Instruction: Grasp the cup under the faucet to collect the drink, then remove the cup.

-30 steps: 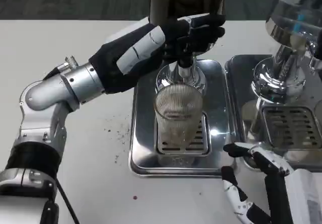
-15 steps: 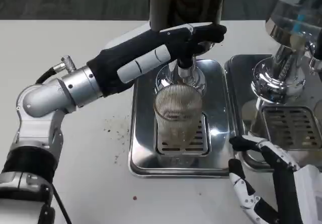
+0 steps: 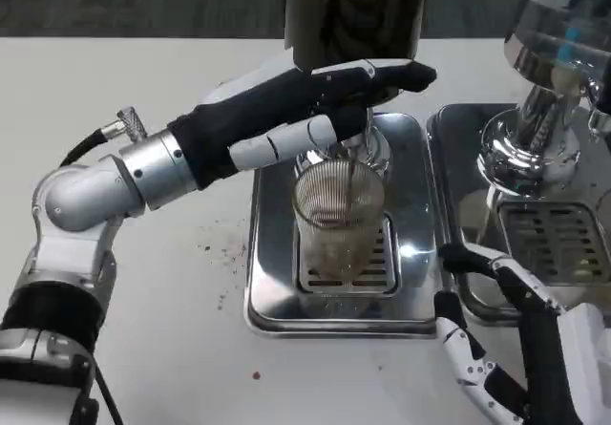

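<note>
From the lower left of the frame the robot's silver left forearm rises toward the centre, ending in the left hand (image 3: 286, 110), which reaches across the upper middle. Its fingers (image 3: 387, 74) stretch out over the faucet (image 3: 355, 143) of the dark drink dispenser (image 3: 355, 10) and press on it from above; they hide the tap handle, so whether they close around anything cannot be told. A thin dark stream of drink (image 3: 351, 179) falls from the faucet into the ribbed glass cup (image 3: 336, 220) directly beneath it. The cup stands upright on the slotted grate of the steel drip tray (image 3: 277, 291) at the centre of the frame, with a little liquid at its bottom. Dark specks (image 3: 221, 248) dot the white table (image 3: 143, 81) just left of the tray. To the right, a second steel drip tray (image 3: 453, 158) holds the base of a chrome dispenser (image 3: 544, 110) in the upper right corner. In the lower right corner the right hand (image 3: 511, 349) hovers near the front edge between the two trays, its fingers spread apart and holding nothing, well short of the cup.
</note>
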